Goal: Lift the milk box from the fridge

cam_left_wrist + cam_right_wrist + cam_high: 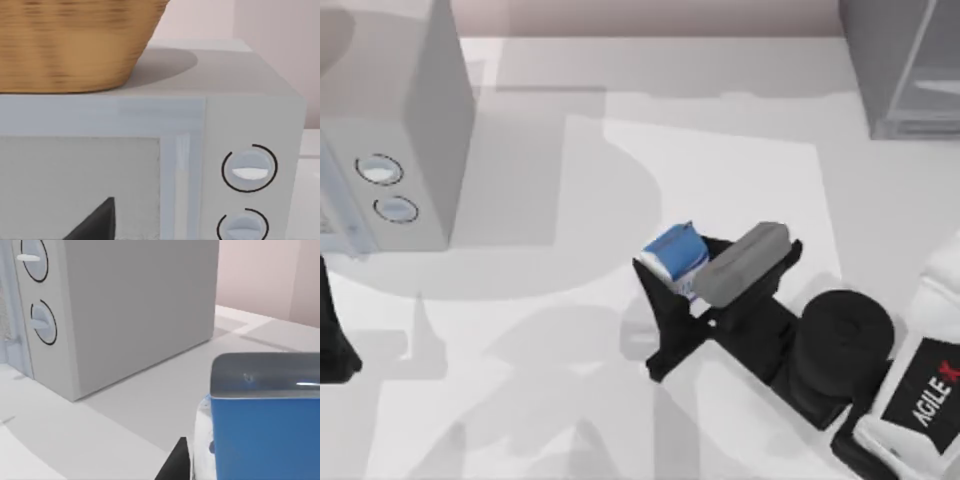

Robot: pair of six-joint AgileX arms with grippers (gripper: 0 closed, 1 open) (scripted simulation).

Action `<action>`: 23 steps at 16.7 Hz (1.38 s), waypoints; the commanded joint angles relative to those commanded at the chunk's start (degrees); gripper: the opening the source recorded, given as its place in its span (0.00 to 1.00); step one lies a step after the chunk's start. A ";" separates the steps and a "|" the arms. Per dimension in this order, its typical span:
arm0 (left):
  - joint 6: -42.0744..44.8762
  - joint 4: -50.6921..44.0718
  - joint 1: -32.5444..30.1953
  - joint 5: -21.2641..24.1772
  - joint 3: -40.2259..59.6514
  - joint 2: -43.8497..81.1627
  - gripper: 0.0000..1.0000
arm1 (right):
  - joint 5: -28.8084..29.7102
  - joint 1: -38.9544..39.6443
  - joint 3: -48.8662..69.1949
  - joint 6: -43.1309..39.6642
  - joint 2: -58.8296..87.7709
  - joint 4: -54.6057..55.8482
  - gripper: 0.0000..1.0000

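Milk box (677, 257) sits between the fingers of my right gripper (682, 283), out over the middle of the surface (740, 170) in the top view. One black finger runs along its left-hand side, and the grey-capped part of the gripper lies against its other side. I read that as the gripper closed on the carton (contact on the far side is partly hidden, so this is a judgement).

Fridge (905, 65) stands at the top right corner of the top view, well apart from the carton. The box is outside it.

Key relation: the carton lies straight ahead of the right wrist, up and to the left of the arm body in the top view. In the right wrist view its blue face (265, 435) is close up with the grey top above it, and it looks upright. Any further lift should go straight up along that upright axis to keep it square in the grip.

Right arm is plainly the nearer one. Left gripper (335, 345) is parked at the left edge, facing the lighter box with two dials (248, 170); I cannot tell its finger state. A wicker basket (70, 45) rests on top of that box.

Risk: a small carton could twist if the hold is off-centre.
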 joint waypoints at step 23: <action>0.00 0.00 0.00 0.00 0.00 0.00 1.00 | -0.59 0.56 17.92 0.15 12.59 -3.50 0.00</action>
